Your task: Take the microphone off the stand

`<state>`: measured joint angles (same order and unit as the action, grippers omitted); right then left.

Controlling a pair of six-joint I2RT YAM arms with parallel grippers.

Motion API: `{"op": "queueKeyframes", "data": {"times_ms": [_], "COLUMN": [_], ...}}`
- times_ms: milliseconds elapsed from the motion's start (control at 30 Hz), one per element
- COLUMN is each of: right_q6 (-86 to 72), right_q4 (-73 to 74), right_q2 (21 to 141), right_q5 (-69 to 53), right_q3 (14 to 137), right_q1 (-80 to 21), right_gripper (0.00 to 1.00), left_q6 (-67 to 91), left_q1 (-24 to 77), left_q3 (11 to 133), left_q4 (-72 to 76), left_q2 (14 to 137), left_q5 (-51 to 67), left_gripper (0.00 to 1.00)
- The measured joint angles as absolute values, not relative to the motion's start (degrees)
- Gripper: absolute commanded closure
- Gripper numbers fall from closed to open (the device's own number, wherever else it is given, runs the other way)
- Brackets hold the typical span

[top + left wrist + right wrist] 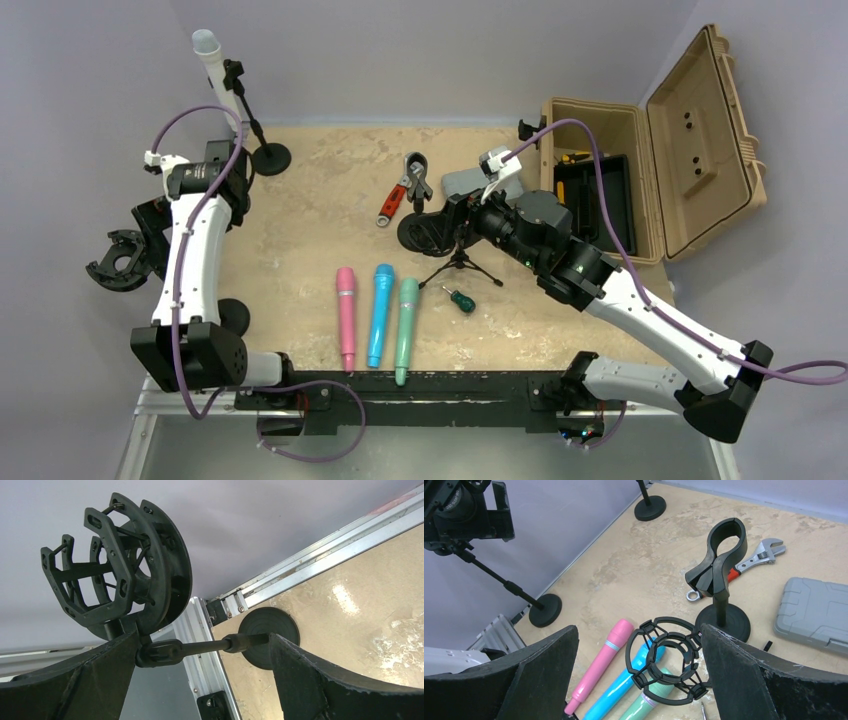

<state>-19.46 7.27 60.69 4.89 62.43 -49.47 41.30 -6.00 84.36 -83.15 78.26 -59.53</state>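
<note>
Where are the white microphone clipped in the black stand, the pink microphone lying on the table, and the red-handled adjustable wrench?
White microphone [216, 70]: top external view, on its white barrel.
Pink microphone [346, 318]: top external view, middle of the handle.
Red-handled adjustable wrench [759, 554]: right wrist view, on the metal shaft below the jaw.

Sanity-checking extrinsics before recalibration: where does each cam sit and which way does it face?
Top external: above and behind the robot, looking down on the table; left arm and right arm both show.
Left wrist: at the table's left edge, facing an empty shock mount; own fingers frame it.
Right wrist: over mid-table, facing left; own fingers flank the tripod mount.
Shared: top and right wrist both see the pink microphone and wrench.
</note>
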Motion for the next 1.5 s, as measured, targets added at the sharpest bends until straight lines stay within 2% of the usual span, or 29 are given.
{"op": "queueKeyframes", "data": {"times_ms": [400,867,1200,1433,1500], "right_q6": [-19.5,-19.5,-19.5,-19.5,-19.5], "right_q4": [7.3,7.2,7.2,7.2,7.1], "right_q2": [60.7,60.7,60.2,60.2,59.9], "right_q5": [4.9,4.8,4.8,4.8,4.8], "right_q3": [62.4,62.3,61.4,61.4,61.2], "right_q1": [-49.5,-49.5,-49.5,-49.5,-49.5], "right_gripper": [0.09,0.09,0.1,0.09,0.09], "left_q6": [39.8,38.3,39.9,39.8,39.9], "left_q1": [-6.1,-6.9,-7.7,-7.9,-7.9], "left_q3": [82.2,70.2,65.9,64.0,64.0], "left_q4": [-80.7,-78.4,-74.4,-74.5,-74.8], "left_q2": [79.0,77.2,80.3,82.0,82.0], "left_q5": [-59.5,-70.2,-56.2,-52.9,-53.0], "left_gripper": [0.0,0.02,0.03,0.03,0.0]}}
